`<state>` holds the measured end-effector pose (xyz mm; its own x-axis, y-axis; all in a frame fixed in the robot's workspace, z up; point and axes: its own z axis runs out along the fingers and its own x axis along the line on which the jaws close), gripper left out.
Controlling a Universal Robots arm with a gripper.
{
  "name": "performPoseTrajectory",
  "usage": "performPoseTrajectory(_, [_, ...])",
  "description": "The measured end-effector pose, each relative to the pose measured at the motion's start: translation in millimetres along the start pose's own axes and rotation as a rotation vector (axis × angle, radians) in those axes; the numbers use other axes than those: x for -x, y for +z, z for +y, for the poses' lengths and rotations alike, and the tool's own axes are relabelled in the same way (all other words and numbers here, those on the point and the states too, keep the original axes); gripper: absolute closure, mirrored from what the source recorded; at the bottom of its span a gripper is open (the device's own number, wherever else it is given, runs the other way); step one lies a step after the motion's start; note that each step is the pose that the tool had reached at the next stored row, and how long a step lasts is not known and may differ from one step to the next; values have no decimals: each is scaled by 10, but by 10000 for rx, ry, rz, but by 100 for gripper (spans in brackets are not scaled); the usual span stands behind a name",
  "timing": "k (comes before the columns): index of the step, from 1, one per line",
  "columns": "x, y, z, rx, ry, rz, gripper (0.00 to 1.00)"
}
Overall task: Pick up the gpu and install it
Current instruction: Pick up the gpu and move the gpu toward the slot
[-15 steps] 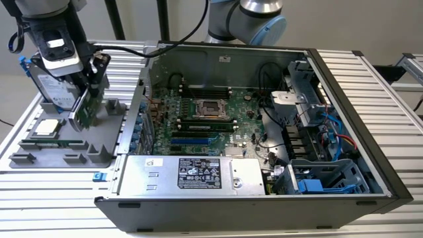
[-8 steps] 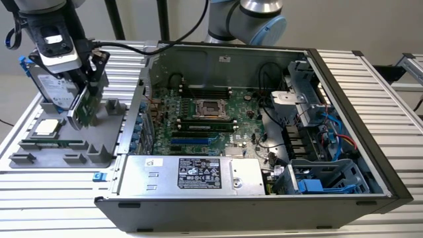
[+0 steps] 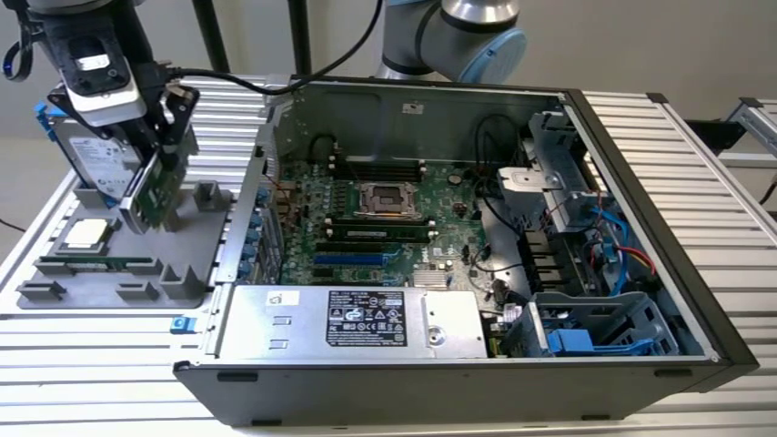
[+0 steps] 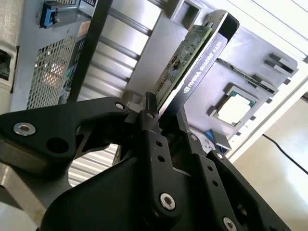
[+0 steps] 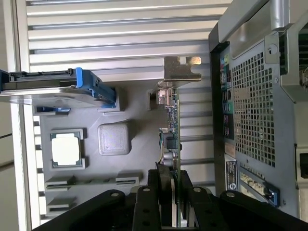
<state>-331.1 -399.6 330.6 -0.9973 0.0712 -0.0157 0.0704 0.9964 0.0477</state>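
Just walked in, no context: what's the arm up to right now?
The arm's tool is shut on the gpu, holding it on edge over the gray parts tray, at the exterior view's left of the open computer case. I can't tell whether the card is clear of its tray slot. A hard drive and a processor sit in the tray. The card is not yet on the motherboard.

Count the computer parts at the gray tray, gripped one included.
4: hard drive standing on edge in its blue frame, processor chip lying flat, memory stick in its slot, and graphics card in the gripper. The arm may hide others.
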Motion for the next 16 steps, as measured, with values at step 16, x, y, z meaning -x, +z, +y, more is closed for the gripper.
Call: performPoseTrajectory(16, [3,-114,5,0,-2,1,100])
